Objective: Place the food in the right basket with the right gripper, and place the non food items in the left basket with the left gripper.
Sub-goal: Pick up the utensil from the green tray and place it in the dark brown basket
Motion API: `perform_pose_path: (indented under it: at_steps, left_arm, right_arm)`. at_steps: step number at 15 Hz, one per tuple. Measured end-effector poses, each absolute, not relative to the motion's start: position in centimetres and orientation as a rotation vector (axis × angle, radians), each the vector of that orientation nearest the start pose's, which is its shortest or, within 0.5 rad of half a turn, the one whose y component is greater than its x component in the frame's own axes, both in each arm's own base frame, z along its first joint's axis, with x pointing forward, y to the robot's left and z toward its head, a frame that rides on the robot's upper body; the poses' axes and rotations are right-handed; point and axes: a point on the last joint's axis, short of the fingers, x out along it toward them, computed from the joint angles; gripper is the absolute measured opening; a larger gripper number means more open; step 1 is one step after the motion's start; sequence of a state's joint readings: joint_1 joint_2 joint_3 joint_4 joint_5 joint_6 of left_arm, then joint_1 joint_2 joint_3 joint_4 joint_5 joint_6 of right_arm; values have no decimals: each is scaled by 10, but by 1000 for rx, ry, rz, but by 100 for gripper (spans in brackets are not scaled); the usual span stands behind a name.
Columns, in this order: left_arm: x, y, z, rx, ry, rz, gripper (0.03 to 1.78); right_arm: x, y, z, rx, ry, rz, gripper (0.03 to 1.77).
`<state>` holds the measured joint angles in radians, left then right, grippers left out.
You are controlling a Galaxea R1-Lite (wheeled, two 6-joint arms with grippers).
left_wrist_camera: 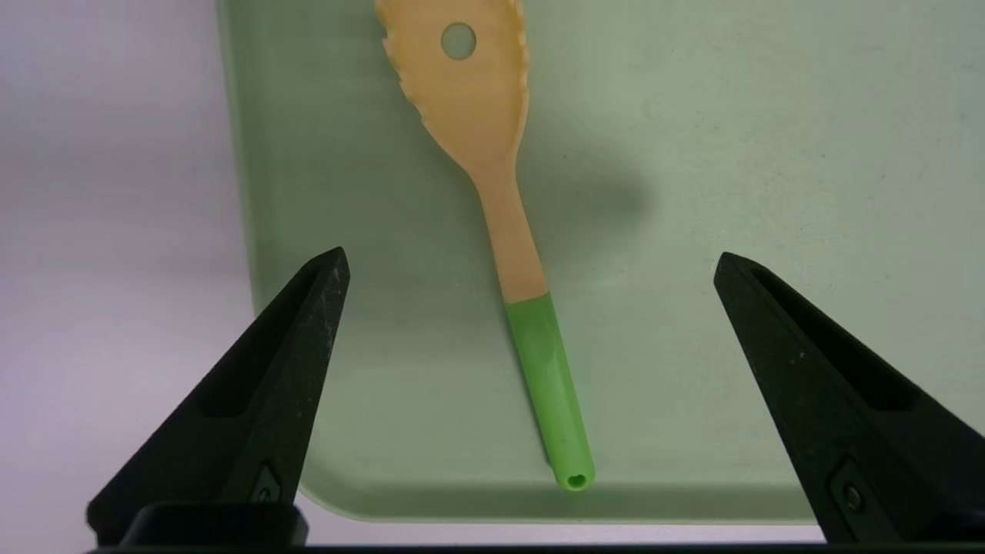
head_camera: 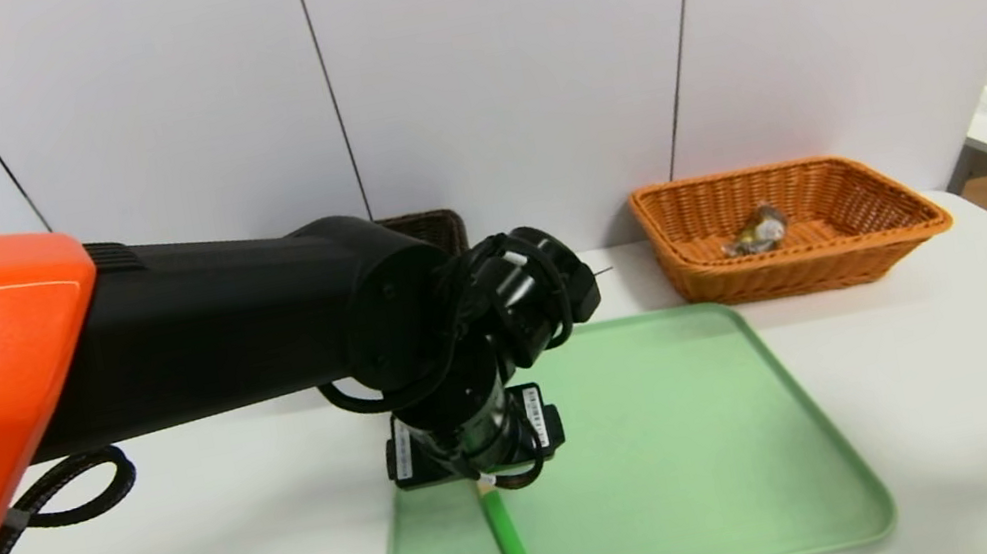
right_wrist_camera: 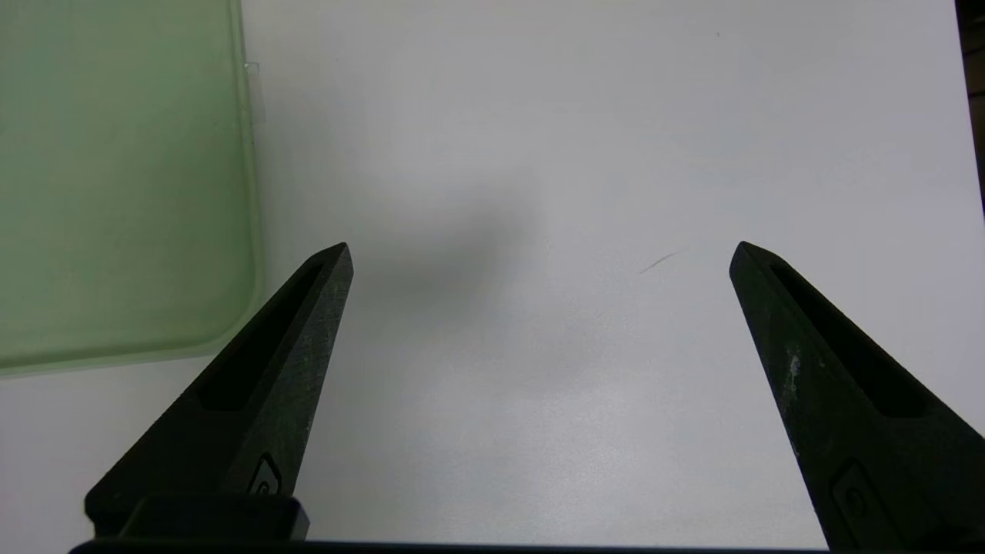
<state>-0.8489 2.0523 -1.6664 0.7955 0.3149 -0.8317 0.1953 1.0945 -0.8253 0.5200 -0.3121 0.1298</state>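
With its fingers spread wide and nothing between them, the robot's left gripper [left_wrist_camera: 532, 258] hangs above the green-handled utensil [left_wrist_camera: 550, 385] lying on the green tray [head_camera: 686, 446], apparently lining up to collect it. The next move calls for lowering, closing on the handle and lifting toward the dark basket [head_camera: 430, 230], while the empty, open right gripper [right_wrist_camera: 542, 250] waits over the white table [right_wrist_camera: 492, 462] beside the tray.

Bright orange shell, black looping cables
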Motion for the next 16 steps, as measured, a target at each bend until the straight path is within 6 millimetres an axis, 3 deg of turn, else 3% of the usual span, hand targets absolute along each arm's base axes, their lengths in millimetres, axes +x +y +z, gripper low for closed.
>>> perform_pose_path:
  at_steps: [16]
  left_arm:
    - [275,-266,157,-174,1155,52,169]
  right_arm:
    - [122,17,221,-76,753,-159,169]
